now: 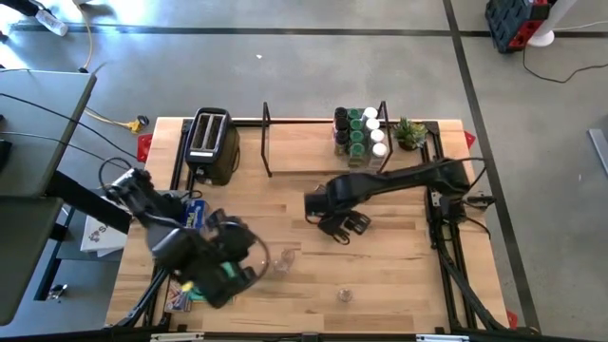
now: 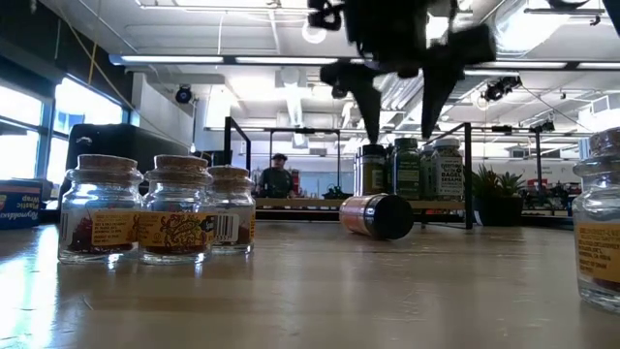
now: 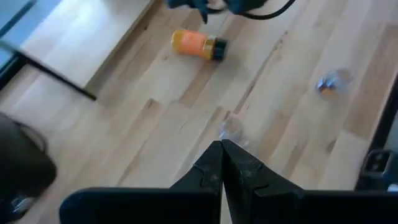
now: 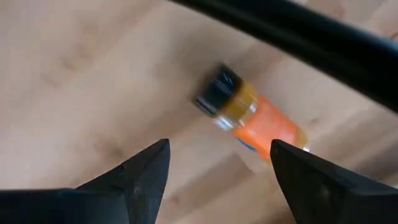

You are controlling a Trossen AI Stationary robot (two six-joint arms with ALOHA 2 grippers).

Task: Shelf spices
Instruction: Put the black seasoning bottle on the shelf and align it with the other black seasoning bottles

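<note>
**Right arm poised over fallen orange jar**

The right end effector (image 4: 217,165) hung over the middle of the bench (image 1: 399,275), fingers spread wide and empty, above an orange jar (image 4: 255,118) lying on its side. The left end effector (image 3: 222,163) was moving, closed at the near left. Green- and white-lidded jars (image 1: 361,131) already stood on the shelf (image 1: 304,142) at the far side. Judged step: reaching. Next it would need to descend, straddle the jar and close.
</note>
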